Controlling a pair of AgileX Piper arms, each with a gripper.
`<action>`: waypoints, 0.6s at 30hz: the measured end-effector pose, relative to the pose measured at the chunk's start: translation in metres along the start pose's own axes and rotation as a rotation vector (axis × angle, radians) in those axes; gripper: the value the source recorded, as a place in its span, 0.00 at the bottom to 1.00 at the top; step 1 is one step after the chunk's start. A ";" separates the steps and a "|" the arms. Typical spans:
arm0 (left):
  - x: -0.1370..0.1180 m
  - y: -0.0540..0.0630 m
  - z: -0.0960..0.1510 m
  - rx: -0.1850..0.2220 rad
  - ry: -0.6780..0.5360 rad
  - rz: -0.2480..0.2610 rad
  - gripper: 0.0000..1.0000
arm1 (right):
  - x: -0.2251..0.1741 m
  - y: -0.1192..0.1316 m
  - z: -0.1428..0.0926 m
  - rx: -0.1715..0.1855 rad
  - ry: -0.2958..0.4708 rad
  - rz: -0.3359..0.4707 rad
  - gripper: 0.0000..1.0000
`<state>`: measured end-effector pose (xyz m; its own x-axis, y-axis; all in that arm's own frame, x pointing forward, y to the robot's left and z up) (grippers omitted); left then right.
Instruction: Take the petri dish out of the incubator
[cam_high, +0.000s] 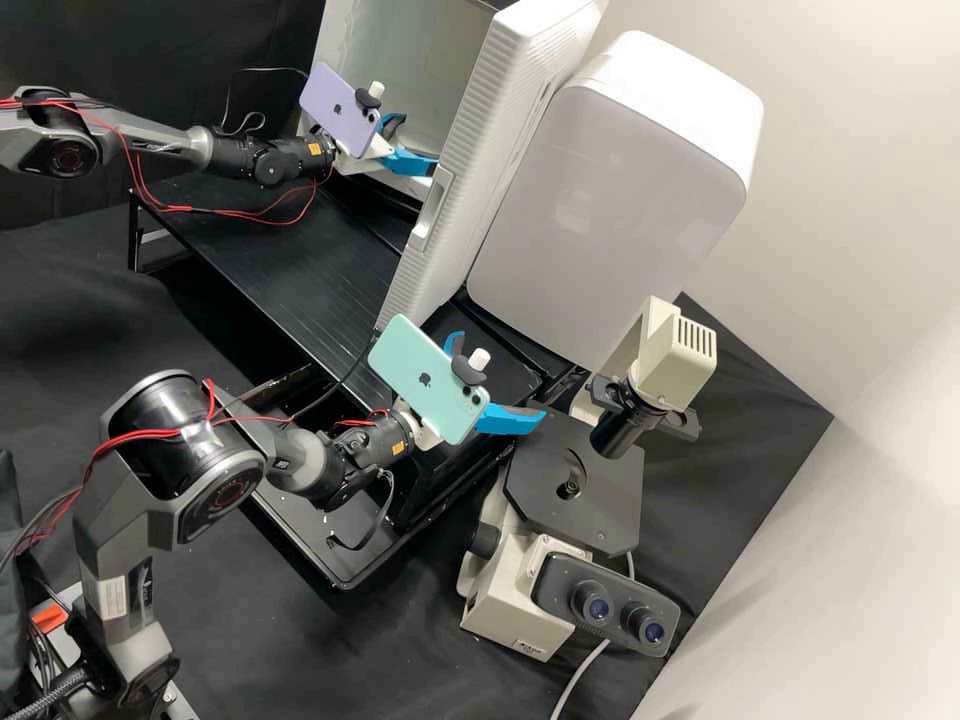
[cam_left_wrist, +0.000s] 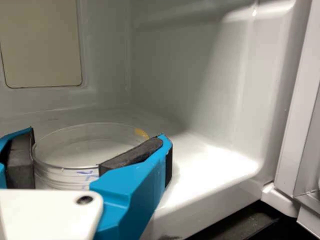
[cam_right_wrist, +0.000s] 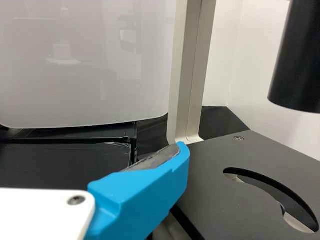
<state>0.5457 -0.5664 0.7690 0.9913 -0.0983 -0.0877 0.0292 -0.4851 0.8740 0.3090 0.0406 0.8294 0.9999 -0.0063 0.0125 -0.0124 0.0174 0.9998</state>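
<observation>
The light, slippery petri dish (cam_left_wrist: 75, 150) in the incubator (cam_left_wrist: 210, 100) seems clamped at 9 and 3 o'clock of its wall by the left gripper (cam_left_wrist: 92, 142) jaws; the right gripper (cam_high: 512, 418) jaws are empty.

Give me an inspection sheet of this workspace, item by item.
Surface: black bench carrying the white incubator, door open.
Job's things: clear petri dish resting on the incubator floor.
Clutter: nothing seen.
Grippers: left gripper inside the incubator, shut on the petri dish; right gripper open, empty, at the edge of the microscope stage.
Cables: red wires run along both arms; a black cable loops under the right wrist.
Surroundings: microscope on black cloth; white wall.
</observation>
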 end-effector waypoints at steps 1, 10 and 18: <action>-0.002 0.001 0.000 0.001 -0.001 0.001 0.00 | 0.000 0.000 0.000 0.000 0.000 0.000 1.00; -0.032 0.005 -0.002 -0.006 -0.033 -0.031 0.00 | 0.000 0.000 0.000 0.000 0.000 0.000 1.00; -0.073 0.009 -0.001 0.004 -0.086 -0.055 0.00 | 0.000 0.000 0.000 0.000 0.000 0.000 1.00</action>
<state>0.4738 -0.5631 0.7839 0.9735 -0.1458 -0.1761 0.0822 -0.4955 0.8647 0.3090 0.0406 0.8294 0.9999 -0.0063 0.0125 -0.0124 0.0174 0.9998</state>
